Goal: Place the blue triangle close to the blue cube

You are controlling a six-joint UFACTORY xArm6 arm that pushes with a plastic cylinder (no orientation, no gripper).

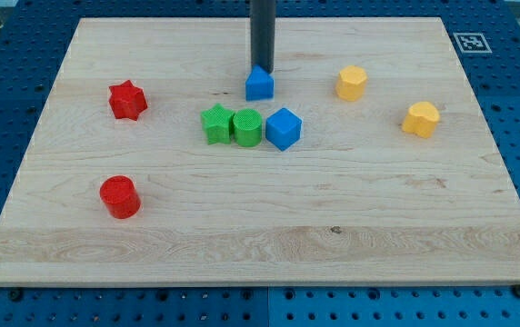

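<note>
Camera view: my tip [262, 70] has no jaws to open or close; it rests against the top side of the blue triangle [259, 84], which lies just below it on the counter [351, 227]. The blue cube [284, 128] sits near, below and slightly right of my tip, just right of the green cylinder [247, 128] beside the green star [215, 123].
</note>
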